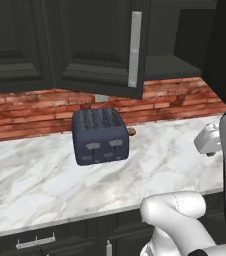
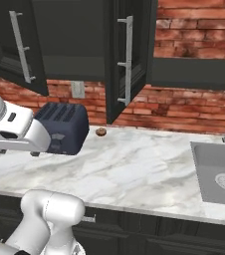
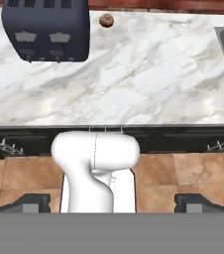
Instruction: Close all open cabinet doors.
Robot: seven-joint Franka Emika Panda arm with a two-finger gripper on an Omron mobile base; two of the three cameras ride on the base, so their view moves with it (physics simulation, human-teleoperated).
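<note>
Your gripper sat nearest, fingertips spread wide apart w/ nothing between them. Past it you had the marble counter, then the dark toaster w/ a small brown item beside it. Above, two cabinet doors stood swung open.

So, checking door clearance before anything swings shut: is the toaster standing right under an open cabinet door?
Yes, in the left base view the toaster stands on the counter directly beneath the open cabinet door.

Dark toaster and small brown round item on marble counter, above base drawers.
</note>
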